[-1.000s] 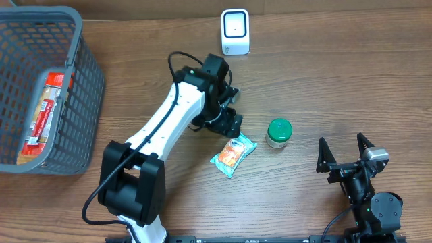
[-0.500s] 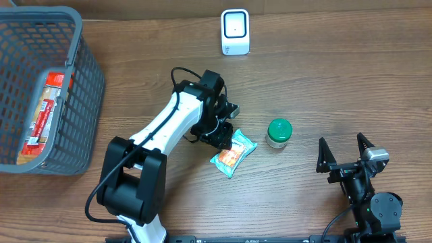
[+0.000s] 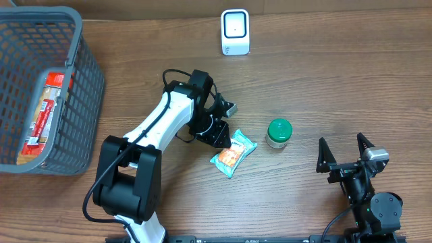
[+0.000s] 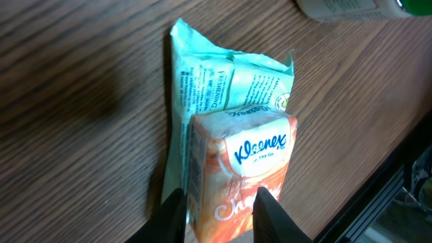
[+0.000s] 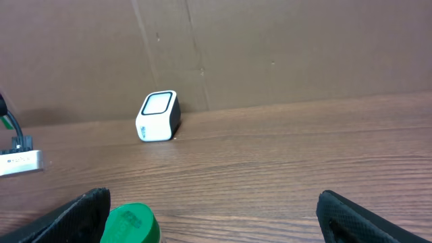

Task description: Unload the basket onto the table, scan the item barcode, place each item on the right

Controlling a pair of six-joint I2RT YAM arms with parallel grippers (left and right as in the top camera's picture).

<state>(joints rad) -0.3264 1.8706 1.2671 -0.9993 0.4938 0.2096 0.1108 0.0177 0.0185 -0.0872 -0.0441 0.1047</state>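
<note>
Right now the tissue pack [image 3: 233,154] lies flat on the table [image 3: 337,74], near the middle and tilted on a diagonal. The wrist view shows an orange face marked Kleenex, with a teal printed wrapper sticking out past its far end.

The left arm reaches across from the near left, and the left gripper [image 4: 219,210] is down at the pack's left end. Its jaws are drawn in narrow. One finger stands at the pack's edge and the other overlaps the orange face. Whether they actually pinch the pack or only stand close against it cannot be told. The pack looks to be resting on the wood, not lifted.

Just right of the pack, but apart from it, stands a small jar [image 3: 279,132] with a green lid. The scanner [image 3: 235,32], a white box with its window facing the near side, sits upright at the far edge, well apart from the pack.

At the far left is a grey basket [image 3: 75,42], and a red packet [image 3: 42,115] lies inside it.

The right gripper [image 5: 216,219] is held up above the table at the near right with its jaws spread fully wide and nothing between them. It points toward the far edge, to the right of the jar and the scanner.
</note>
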